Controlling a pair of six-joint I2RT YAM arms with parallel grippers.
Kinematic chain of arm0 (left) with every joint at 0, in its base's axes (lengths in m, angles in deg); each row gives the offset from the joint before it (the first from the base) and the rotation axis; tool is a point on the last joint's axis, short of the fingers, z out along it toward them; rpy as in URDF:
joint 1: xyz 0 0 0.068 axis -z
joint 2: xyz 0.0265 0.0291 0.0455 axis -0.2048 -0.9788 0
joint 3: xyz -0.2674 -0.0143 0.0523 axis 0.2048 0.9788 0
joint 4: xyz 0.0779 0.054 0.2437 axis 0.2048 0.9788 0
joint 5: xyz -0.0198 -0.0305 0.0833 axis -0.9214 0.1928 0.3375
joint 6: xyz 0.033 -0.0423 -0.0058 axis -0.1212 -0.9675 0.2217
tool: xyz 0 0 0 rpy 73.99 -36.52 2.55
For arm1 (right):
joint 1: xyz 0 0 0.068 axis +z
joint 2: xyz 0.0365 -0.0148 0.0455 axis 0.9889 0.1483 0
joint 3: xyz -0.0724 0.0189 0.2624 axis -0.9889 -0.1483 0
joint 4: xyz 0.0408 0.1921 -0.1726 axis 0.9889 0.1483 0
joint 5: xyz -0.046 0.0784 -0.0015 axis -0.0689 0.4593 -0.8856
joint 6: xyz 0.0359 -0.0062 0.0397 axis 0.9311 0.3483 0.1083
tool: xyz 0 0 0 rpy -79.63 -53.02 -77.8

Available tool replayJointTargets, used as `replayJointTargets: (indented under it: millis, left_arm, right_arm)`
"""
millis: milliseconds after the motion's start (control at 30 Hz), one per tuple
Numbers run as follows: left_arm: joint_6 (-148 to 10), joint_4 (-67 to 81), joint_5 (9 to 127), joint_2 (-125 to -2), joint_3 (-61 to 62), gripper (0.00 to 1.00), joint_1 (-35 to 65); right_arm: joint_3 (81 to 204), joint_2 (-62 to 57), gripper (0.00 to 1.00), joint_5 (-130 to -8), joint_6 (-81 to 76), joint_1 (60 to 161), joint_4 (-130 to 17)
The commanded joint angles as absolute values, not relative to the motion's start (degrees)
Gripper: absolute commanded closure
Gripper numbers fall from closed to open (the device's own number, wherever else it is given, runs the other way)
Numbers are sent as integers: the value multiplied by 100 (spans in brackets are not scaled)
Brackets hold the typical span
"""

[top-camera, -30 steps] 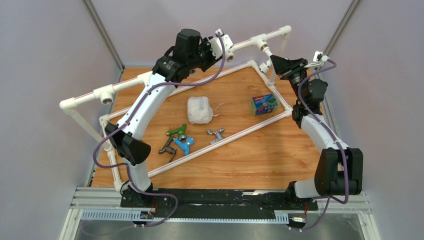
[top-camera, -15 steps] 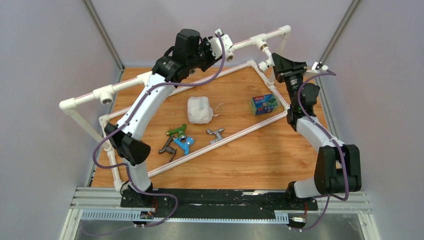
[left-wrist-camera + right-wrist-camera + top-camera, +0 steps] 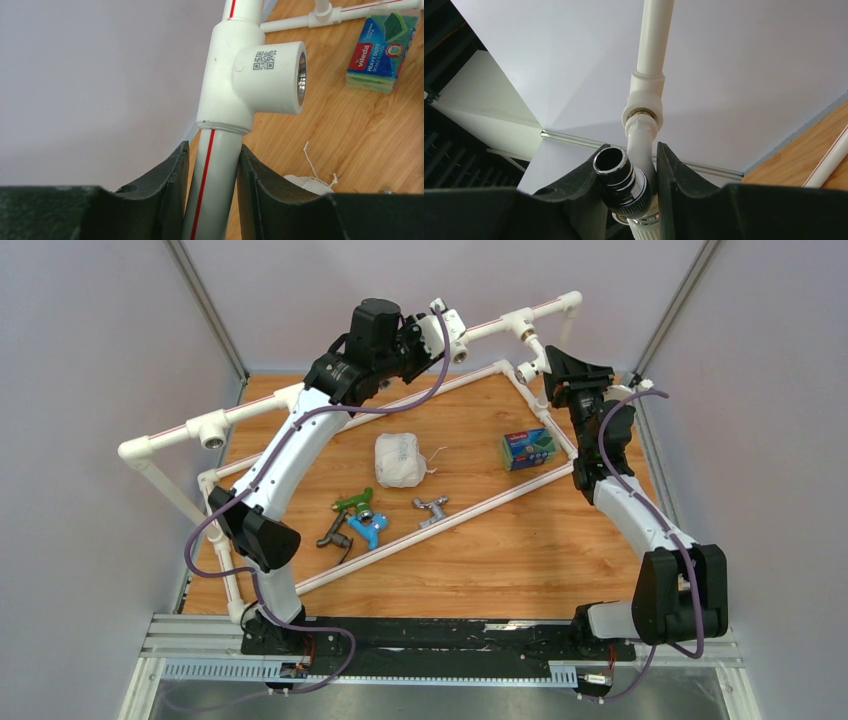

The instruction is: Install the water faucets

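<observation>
My left gripper is shut on the white frame pipe with a red stripe, just below a tee fitting with a threaded socket. My right gripper is opening around the white faucet, whose chrome spout points out between the fingers. Its body runs up into a pipe fitting on the top rail. The green faucet, blue faucet, dark grey faucet and chrome faucet lie on the wooden table inside the pipe frame.
A white cloth bag and a sponge pack lie on the table within the frame. An open socket fitting sits on the left rail. Grey walls close in the sides and back.
My right wrist has swung left and turned with the white faucet at the fitting; its forearm has shifted left. The left arm has not moved.
</observation>
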State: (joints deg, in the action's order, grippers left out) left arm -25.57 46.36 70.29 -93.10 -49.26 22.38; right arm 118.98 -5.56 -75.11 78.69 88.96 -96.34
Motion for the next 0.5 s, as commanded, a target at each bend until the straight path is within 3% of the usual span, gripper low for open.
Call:
replayJointTargets:
  millis: [0, 133, 467]
  left_arm:
    - [-3474, 5577, 6591, -9061, -4763, 100, 2747]
    - [-3501, 5560, 6653, -9052, -4781, 100, 2747]
    - [-3518, 5525, 6732, -9043, -4816, 100, 2747]
  right_arm:
    - [11726, -406, 62, -7169, 8990, 9132, -9207]
    - [11497, -529, 50, -7186, 8867, 9053, -9690]
    - [11259, -818, 40, -7037, 8156, 8833, -10280]
